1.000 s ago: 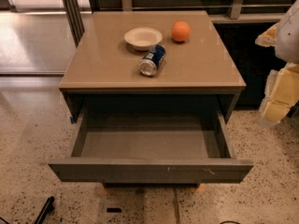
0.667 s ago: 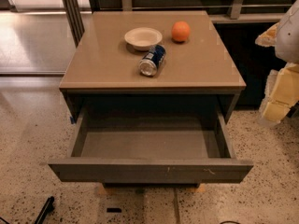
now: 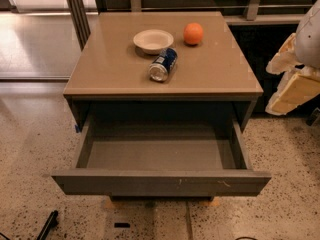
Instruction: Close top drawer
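Below the front edge of the desk (image 3: 115, 69), camera view: top drawer (image 3: 161, 181) stands pulled well out, scratched front toward me. My claw (image 3: 295, 86) hangs beyond the desk's right edge, touching nothing, probably pre-approach; fingers apart, closing.

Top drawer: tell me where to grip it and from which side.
The top drawer stands pulled out, its front panel flat, no handle. Probably best: take the panel's top edge at the middle, coming from the front and above. The gripper hangs at the right, apart from it.
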You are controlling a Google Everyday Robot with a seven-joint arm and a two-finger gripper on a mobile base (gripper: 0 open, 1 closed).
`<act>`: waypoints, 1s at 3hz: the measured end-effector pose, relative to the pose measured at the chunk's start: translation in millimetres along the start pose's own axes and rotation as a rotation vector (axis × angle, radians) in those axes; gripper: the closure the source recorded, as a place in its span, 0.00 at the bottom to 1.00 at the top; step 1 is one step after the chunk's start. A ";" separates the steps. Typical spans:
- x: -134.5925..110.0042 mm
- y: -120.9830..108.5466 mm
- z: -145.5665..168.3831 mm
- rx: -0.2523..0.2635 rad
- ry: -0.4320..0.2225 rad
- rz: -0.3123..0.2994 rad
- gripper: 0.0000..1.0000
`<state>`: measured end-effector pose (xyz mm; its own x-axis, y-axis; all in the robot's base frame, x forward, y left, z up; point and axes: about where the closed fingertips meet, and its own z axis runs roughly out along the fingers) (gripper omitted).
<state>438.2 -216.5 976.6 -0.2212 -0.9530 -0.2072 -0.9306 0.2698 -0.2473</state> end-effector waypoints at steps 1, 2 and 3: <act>0.0 0.0 0.0 0.000 0.000 0.000 0.65; 0.0 0.0 0.0 0.000 0.000 0.000 0.89; 0.0 0.0 0.0 0.000 0.000 0.000 1.00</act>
<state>438.2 -216.5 976.7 -0.2212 -0.9529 -0.2073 -0.9306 0.2698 -0.2474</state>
